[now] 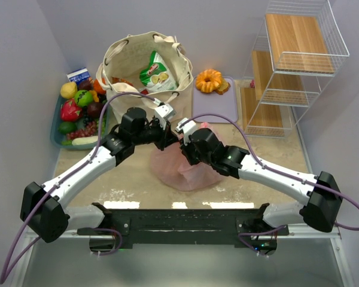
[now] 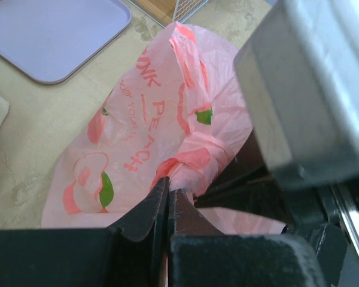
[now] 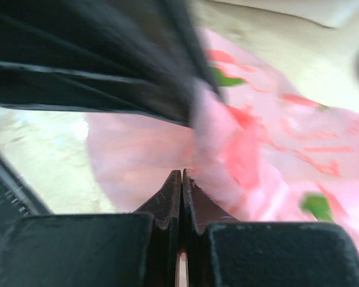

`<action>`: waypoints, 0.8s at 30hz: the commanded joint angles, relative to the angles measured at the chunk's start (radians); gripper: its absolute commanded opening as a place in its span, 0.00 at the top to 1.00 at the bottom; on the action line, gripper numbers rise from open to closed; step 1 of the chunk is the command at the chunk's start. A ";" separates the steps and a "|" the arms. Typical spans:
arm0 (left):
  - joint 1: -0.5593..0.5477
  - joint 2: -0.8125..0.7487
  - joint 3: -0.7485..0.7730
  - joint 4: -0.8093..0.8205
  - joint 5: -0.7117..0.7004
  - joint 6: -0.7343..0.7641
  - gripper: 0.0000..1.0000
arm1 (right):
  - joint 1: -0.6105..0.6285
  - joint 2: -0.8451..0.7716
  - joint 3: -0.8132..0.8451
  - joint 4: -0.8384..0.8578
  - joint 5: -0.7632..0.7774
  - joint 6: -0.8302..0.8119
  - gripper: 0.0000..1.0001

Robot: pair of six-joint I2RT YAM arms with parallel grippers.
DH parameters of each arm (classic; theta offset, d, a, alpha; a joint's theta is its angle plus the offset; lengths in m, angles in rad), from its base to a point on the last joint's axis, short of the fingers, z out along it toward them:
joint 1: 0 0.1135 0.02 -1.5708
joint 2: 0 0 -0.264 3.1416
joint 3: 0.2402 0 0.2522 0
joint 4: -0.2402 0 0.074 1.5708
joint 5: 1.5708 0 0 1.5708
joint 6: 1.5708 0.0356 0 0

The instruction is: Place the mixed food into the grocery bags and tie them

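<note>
The pink plastic bag (image 1: pixel 188 170) with red fruit prints lies at the table's middle, its top twisted into a knot (image 2: pixel 194 156). My left gripper (image 1: pixel 169 142) is shut on a twisted strand of the bag (image 2: pixel 167 190). My right gripper (image 1: pixel 183 147) is shut on nothing, in front of pink film of the bag (image 3: pixel 181 174); this view is blurred. The two grippers meet tip to tip over the bag. The cream canvas tote (image 1: pixel 122 60) stands open at the back with a green and white snack packet (image 1: pixel 157 73) inside. The orange ring cake (image 1: pixel 209 80) sits on a lavender tray (image 1: pixel 218 104).
A teal tray of mixed fruit (image 1: pixel 78 110) sits at the back left beside the tote. A white wire shelf with wooden boards (image 1: pixel 293 66) stands at the back right. The lavender tray's corner shows in the left wrist view (image 2: pixel 54 36).
</note>
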 commanded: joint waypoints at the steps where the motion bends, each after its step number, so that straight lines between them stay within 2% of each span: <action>1: 0.006 -0.055 0.020 0.065 0.004 0.021 1.00 | 0.008 -0.029 -0.028 -0.114 0.275 0.049 1.00; 2: 0.006 -0.061 0.020 0.064 0.006 0.027 1.00 | 0.010 -0.020 -0.027 -0.128 0.350 0.050 1.00; 5: 0.006 -0.077 0.025 0.041 0.001 0.045 1.00 | 0.008 -0.012 -0.033 -0.131 0.448 0.058 1.00; 17: 0.008 -0.091 0.006 0.055 0.160 0.047 1.00 | -0.038 0.086 -0.090 0.065 0.660 0.058 1.00; 24: 0.009 -0.090 0.003 0.065 0.159 0.030 1.00 | -0.058 0.151 -0.088 0.156 0.857 0.003 1.00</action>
